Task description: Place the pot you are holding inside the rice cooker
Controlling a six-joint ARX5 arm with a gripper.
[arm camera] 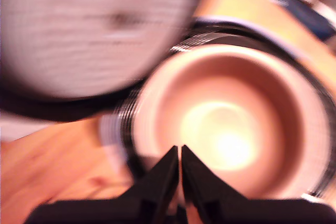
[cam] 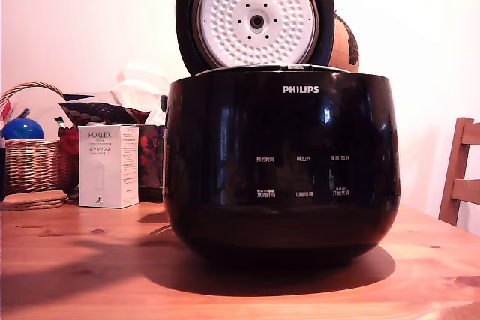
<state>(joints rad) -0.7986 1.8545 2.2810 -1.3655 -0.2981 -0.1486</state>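
Wrist view: our gripper [arm camera: 180, 153], fingertips nearly touching, is empty above the pot [arm camera: 220, 124] seated in the rice cooker [cam: 281, 162]; we judge it has already released the pot.

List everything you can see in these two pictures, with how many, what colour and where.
Rice cooker: one, glossy black, centre of the table, lid up, white dimpled inside.
Pot: one, pale inside, rim clear of the gripper tips, in the cooker opening; blurred.
Table: one, brown wood.
Box: one, white, exterior view's left of the cooker.
Basket: one, woven tan, far left in the exterior view.
Ball: one, blue, in the basket.
Coasters: small stack, brown, before the basket.
Chair: one, wooden, right edge of the exterior view.
Gripper: one, black, tips nearly together above the pot, holding nothing.
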